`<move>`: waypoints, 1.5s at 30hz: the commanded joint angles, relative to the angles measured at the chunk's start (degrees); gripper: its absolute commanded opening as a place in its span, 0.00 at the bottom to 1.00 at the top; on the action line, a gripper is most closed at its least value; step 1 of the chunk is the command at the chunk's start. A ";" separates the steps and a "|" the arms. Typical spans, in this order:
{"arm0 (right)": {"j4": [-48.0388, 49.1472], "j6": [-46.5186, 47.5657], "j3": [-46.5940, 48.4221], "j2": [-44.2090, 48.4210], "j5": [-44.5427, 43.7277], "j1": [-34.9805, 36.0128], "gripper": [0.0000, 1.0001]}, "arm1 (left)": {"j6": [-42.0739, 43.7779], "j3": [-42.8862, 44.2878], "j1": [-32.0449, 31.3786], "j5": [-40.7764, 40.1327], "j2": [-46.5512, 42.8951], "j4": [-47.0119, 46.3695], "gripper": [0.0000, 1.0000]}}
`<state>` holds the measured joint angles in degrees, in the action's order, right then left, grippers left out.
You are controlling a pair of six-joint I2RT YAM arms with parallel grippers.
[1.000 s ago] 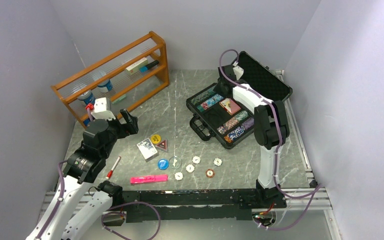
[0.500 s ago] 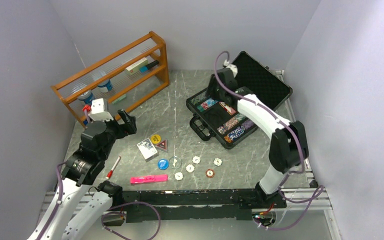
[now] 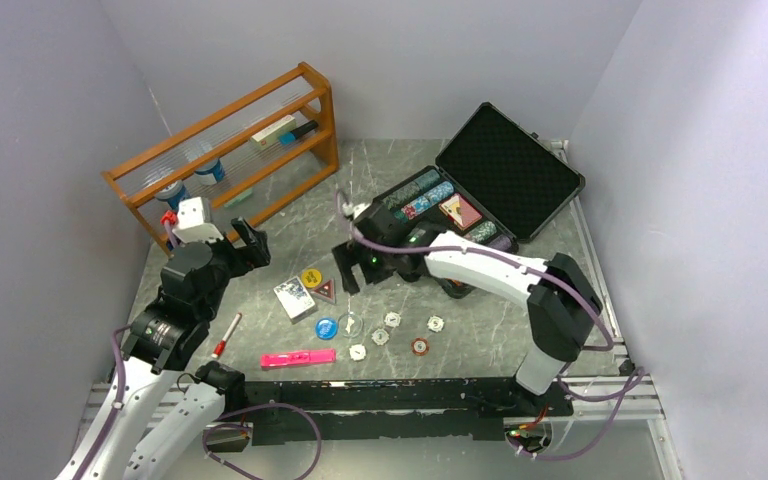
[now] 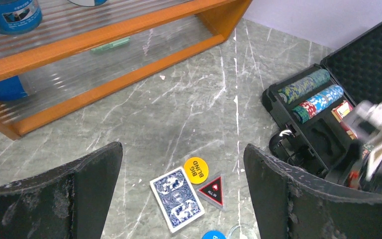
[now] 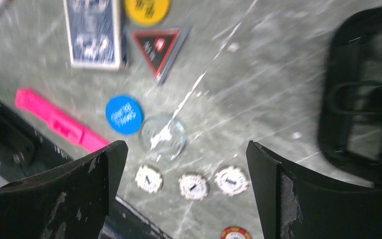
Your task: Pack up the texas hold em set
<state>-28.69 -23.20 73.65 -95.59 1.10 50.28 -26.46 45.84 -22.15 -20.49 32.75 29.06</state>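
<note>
**Off the case, down among the loose pieces**

Shows the right gripper [image 3: 344,278] swung away from the black case [image 3: 508,168], where it hung over the trays a second ago, and now low over the table [image 3: 360,190] just left of the case's handle. Keeps the case open at the right rear, lid tilted back, chip stacks [image 3: 422,195] lying in its foam rows. Leaves the left gripper [image 4: 181,148] almost where it was, near the wooden rack [image 3: 225,150], jaws spread wide on nothing. Holds the right jaws equally wide apart and empty. Places, in the right wrist view, the clear disc [image 5: 162,135] and the blue button [image 5: 123,114] between the spread fingers [image 5: 99,179], with three white discs [image 5: 193,186] nearer the wrist, none touched. Sets the card deck [image 5: 93,32], the triangular marker [image 5: 158,47] and the yellow button [image 5: 147,9] beyond the fingertips. Puts the pink marker [image 5: 59,122] beside the finger nearest the blue button.
</note>
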 commanded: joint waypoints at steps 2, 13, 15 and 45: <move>-3.52 6.35 -1.34 -1.90 5.05 6.00 0.95 | -1.61 0.76 0.18 -4.81 -0.58 1.04 0.97; -9.24 6.83 4.20 -12.56 1.36 12.69 0.82 | -6.38 1.19 0.14 -14.66 -2.22 5.83 0.97; -9.42 6.94 4.75 -13.39 0.96 13.16 0.82 | -6.40 1.00 0.10 -15.21 -2.42 5.66 0.97; -8.63 -5.41 40.67 -36.31 -13.92 16.72 0.83 | -0.85 17.74 0.18 -23.77 -2.34 11.70 0.97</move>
<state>-34.59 -26.11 108.73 -129.62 -7.77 65.41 -28.93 62.81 -22.15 -43.44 30.98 40.73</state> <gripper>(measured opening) 0.836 0.970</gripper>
